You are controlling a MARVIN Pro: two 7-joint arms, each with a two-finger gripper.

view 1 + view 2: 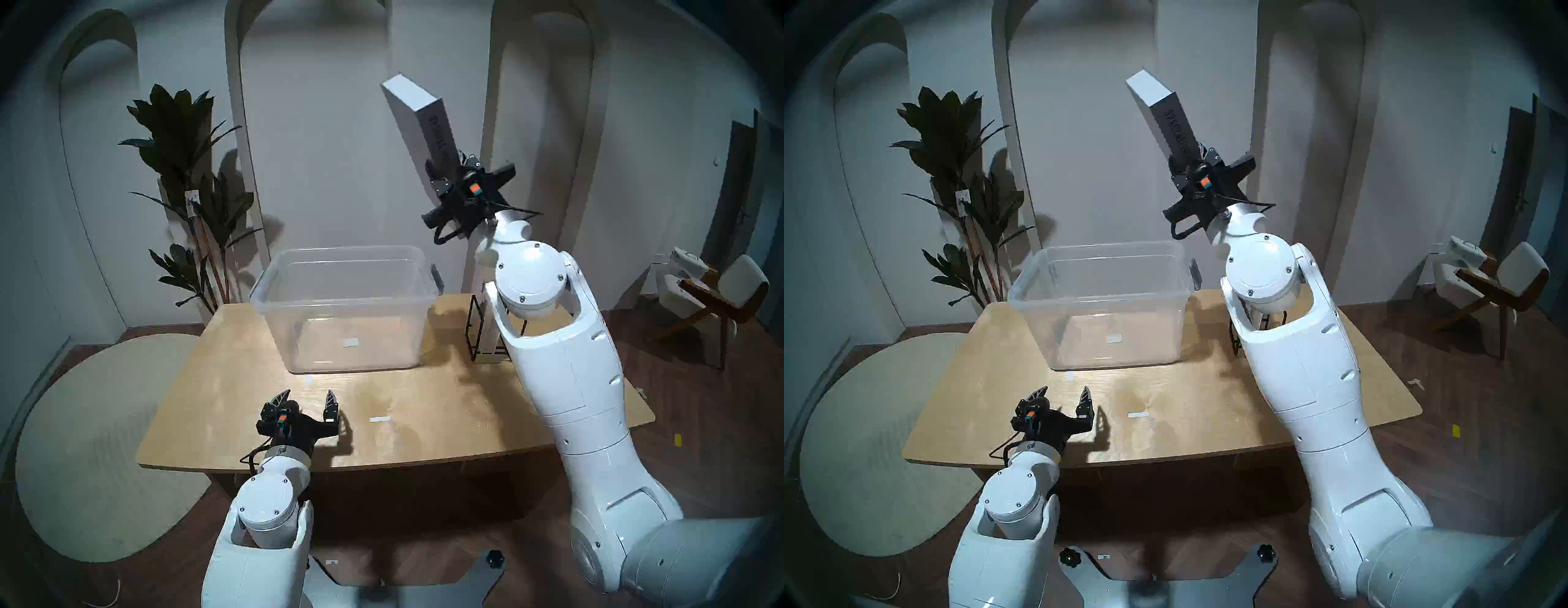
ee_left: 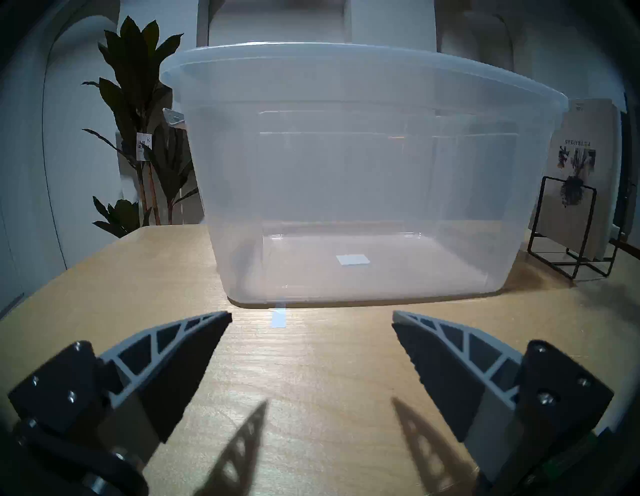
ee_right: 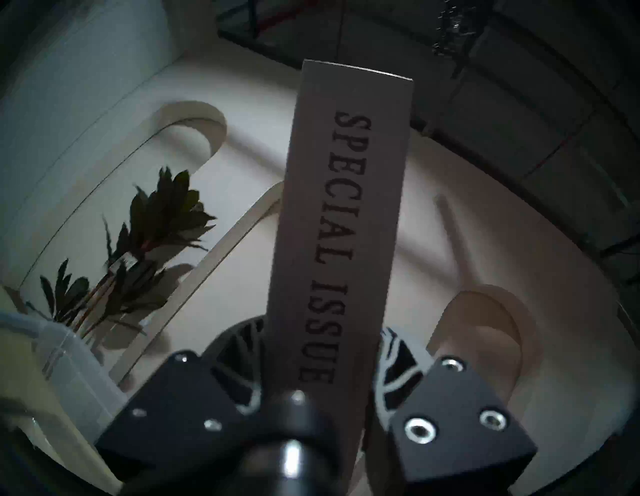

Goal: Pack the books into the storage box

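Rack (image 1: pixel 477 335) half behind right arm (image 1: pixel 564 373)

A black wire rack (image 2: pixel 575 239) stands on the wooden table (image 1: pixel 237 382); a potted plant (image 1: pixel 186 191) behind.

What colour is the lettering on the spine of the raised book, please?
Dark, nearly black, on a pale grey spine; clearest in the right wrist view.
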